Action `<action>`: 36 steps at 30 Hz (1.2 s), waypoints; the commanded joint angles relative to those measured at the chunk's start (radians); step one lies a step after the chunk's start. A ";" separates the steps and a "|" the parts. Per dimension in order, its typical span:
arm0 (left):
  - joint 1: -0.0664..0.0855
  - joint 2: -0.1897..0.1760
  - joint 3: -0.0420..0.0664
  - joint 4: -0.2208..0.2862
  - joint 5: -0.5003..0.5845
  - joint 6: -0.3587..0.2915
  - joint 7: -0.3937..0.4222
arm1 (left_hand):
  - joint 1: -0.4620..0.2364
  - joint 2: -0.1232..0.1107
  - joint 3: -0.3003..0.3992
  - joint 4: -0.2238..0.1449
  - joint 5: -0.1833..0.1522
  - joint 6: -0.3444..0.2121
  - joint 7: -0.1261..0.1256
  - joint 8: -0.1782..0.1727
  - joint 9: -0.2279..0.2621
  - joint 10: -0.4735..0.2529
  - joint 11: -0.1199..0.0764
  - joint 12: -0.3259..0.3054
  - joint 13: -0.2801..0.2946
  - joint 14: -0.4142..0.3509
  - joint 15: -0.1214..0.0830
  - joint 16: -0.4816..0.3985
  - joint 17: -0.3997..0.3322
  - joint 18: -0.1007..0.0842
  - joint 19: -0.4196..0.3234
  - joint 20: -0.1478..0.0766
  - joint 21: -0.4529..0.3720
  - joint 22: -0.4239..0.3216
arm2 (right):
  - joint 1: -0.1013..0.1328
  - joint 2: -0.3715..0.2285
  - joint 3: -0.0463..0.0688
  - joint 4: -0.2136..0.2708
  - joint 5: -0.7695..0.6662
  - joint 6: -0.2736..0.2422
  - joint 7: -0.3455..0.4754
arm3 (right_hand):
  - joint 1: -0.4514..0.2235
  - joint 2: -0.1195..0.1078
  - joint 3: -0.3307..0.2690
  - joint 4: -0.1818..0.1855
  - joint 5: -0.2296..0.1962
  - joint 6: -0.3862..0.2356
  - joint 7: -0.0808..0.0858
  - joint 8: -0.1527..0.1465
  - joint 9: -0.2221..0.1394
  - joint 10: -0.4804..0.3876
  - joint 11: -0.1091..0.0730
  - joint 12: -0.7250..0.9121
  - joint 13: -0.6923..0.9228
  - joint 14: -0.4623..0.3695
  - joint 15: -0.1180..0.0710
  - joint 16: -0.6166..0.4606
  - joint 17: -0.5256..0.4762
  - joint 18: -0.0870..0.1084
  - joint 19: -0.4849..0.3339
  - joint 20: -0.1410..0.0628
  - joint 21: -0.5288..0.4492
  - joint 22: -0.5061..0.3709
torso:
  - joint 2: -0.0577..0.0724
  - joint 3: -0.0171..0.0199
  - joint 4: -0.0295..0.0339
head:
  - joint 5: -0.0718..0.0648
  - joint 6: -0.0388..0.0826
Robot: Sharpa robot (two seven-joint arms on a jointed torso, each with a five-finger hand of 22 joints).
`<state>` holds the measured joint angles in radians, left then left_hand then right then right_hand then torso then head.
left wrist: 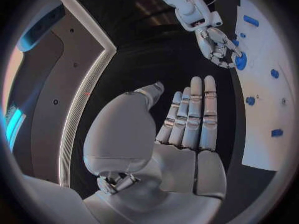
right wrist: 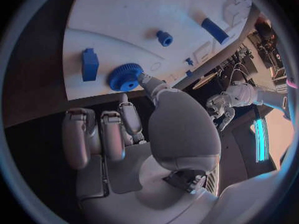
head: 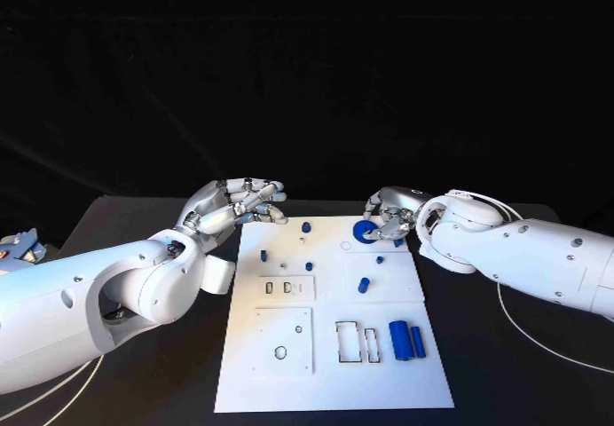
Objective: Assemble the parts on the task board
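While the head view looks down on the black counter [head: 128, 222], the right robot hand [head: 384, 217] sits at the far edge of the task board [head: 333, 373], fingertips on the blue gear [head: 365, 232], probably to seat it. In the left wrist view, the left robot hand [left wrist: 187, 129] is flat, fingers straight and side by side, holding nothing, seemingly waiting off the board. In the right wrist view, the thumb touches the gear's rim beside a blue block [right wrist: 89, 64].

Task board [head: 333, 382] sits mid-table [head: 512, 373]. Gear [head: 365, 232] lies on the board's far right; 2 cylinders [head: 407, 340] on its near right, touching side by side.
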<state>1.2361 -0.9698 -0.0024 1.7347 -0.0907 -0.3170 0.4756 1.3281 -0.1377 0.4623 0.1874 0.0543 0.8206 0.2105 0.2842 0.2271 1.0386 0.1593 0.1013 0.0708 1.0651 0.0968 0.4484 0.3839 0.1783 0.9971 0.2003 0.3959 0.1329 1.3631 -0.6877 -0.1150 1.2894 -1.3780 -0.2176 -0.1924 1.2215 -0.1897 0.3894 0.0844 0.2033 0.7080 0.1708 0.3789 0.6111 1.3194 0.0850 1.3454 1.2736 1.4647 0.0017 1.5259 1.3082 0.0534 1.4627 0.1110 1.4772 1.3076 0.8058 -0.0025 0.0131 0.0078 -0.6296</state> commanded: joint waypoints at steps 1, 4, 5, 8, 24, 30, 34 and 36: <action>0.001 0.002 0.001 0.002 0.002 0.024 0.005 | 0.003 0.000 0.002 -0.003 0.003 -0.004 0.013 -0.004 0.002 0.000 0.004 -0.007 0.000 -0.005 0.004 0.006 0.001 0.004 0.006 -0.001 0.005 0.002 | -0.003 0.008 0.000 -0.013 -0.005 0.006 -0.009 | 0.006 0.000 0.006 -0.002 0.005 -0.004 -0.001 0.006 0.001 0.009 0.000 0.006 0.001 0.086 0.008 0.004 0.168 -0.020 0.027 0.004 0.004 0.135 | 0.000 0.0003 -0.0018 | 0.002 -0.004; 0.001 0.002 0.001 0.002 0.002 0.024 0.004 | 0.004 0.001 0.003 -0.004 0.002 -0.004 0.013 -0.004 0.002 0.001 0.004 -0.008 0.000 -0.006 0.003 0.007 0.003 0.004 0.006 -0.002 0.006 0.002 | -0.006 0.014 0.000 -0.018 -0.010 0.017 -0.009 | 0.008 0.004 0.010 -0.002 0.007 -0.002 -0.001 0.008 0.002 0.006 0.000 0.004 -0.001 0.086 0.009 0.004 0.168 -0.020 0.025 0.005 0.003 0.134 | 0.000 0.0012 -0.0032 | 0.002 -0.005; 0.001 0.002 0.001 0.002 0.002 0.024 0.004 | 0.004 0.001 0.003 -0.004 0.002 -0.004 0.013 -0.004 0.002 0.001 0.004 -0.008 0.000 -0.006 0.003 0.007 0.003 0.004 0.006 -0.002 0.006 0.002 | -0.007 0.016 -0.001 -0.019 -0.012 0.019 -0.009 | 0.009 0.005 0.012 -0.002 0.009 -0.001 -0.001 0.009 0.002 0.005 0.000 0.004 -0.002 0.085 0.009 0.004 0.168 -0.020 0.026 0.005 0.004 0.135 | 0.000 0.0014 -0.0038 | 0.003 -0.006; 0.001 0.001 0.001 0.002 0.002 0.025 0.003 | 0.004 0.001 0.003 -0.004 0.002 -0.004 0.013 -0.004 0.002 0.001 0.004 -0.008 0.000 -0.007 0.004 0.007 0.004 0.004 0.006 -0.002 0.006 0.002 | -0.009 0.021 -0.001 -0.024 -0.020 0.029 -0.010 | 0.010 0.005 0.013 -0.003 0.010 0.000 -0.001 0.009 0.002 0.003 0.000 0.003 -0.003 0.085 0.009 0.004 0.167 -0.020 0.025 0.005 0.003 0.133 | 0.000 0.0020 -0.0033 | 0.002 -0.008; 0.001 -0.002 0.001 0.005 0.002 0.045 -0.005 | 0.002 0.005 0.005 -0.003 0.003 -0.004 0.014 -0.005 0.002 0.000 0.005 -0.010 0.000 -0.008 0.004 0.009 0.006 0.004 0.005 -0.002 0.006 0.002 | -0.012 0.026 -0.001 -0.039 -0.042 0.019 -0.003 | 0.042 0.032 0.138 -0.036 0.039 0.039 -0.004 0.026 -0.008 0.003 -0.005 0.005 0.004 0.084 0.005 0.004 0.165 -0.020 0.026 0.002 0.004 0.140 | 0.000 0.0019 -0.0015 | -0.008 -0.006; 0.001 -0.002 0.001 0.006 0.002 0.054 -0.006 | 0.002 0.007 0.006 -0.003 0.003 -0.005 0.014 -0.006 0.002 0.000 0.005 -0.011 0.000 -0.009 0.004 0.009 0.007 0.004 0.005 -0.002 0.006 0.002 | -0.013 0.030 -0.001 -0.034 -0.062 -0.049 0.022 | 0.045 0.043 0.187 -0.055 0.046 0.071 -0.012 0.038 -0.008 0.023 -0.012 0.019 0.022 0.085 0.000 0.007 0.173 -0.024 0.036 -0.002 0.016 0.156 | 0.000 0.0018 -0.0023 | -0.007 -0.002; 0.001 -0.002 0.001 0.006 0.002 0.058 -0.004 | 0.003 0.009 0.008 -0.003 0.003 -0.005 0.014 -0.006 0.002 -0.001 0.005 -0.011 0.000 -0.010 0.004 0.009 0.007 0.003 0.005 -0.002 0.007 0.002 | -0.013 0.032 -0.001 -0.020 -0.086 -0.119 0.044 | 0.038 0.044 0.203 -0.064 0.043 0.094 -0.021 0.049 -0.004 0.038 -0.019 0.029 0.036 0.087 -0.006 0.009 0.177 -0.027 0.043 -0.006 0.023 0.168 | 0.000 0.0012 -0.0035 | -0.004 0.000; 0.001 -0.002 0.001 0.006 0.002 0.059 -0.004 | 0.003 0.009 0.008 -0.003 0.003 -0.005 0.014 -0.006 0.002 -0.001 0.005 -0.011 0.000 -0.010 0.004 0.009 0.007 0.003 0.005 -0.002 0.007 0.002 | -0.013 0.031 0.000 -0.002 -0.114 -0.154 0.048 | 0.035 0.043 0.206 -0.067 0.044 0.100 -0.023 0.051 -0.002 0.042 -0.021 0.032 0.039 0.087 -0.008 0.010 0.179 -0.028 0.047 -0.008 0.027 0.173 | 0.000 0.0016 -0.0023 | -0.004 0.002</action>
<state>1.2361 -0.9726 -0.0023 1.7381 -0.0905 -0.2879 0.4661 1.3281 -0.1377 0.4650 0.1847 0.0543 0.8206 0.2106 0.2842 0.2278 1.0386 0.1593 0.0958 0.0708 1.0614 0.1004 0.4522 0.3904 0.1782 0.9971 0.2003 0.3959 0.1335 1.3497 -0.6573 -0.1161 1.2760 -1.4303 -0.2836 -0.1688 1.2638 -0.1603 0.5897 0.0192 0.2519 0.7565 0.1724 0.4033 0.5974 1.3546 0.0627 1.3748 1.3083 1.4647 0.0017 1.5298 1.3078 0.0376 1.4663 0.1073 1.4987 1.3080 0.8063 -0.0006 0.0108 0.0020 -0.6297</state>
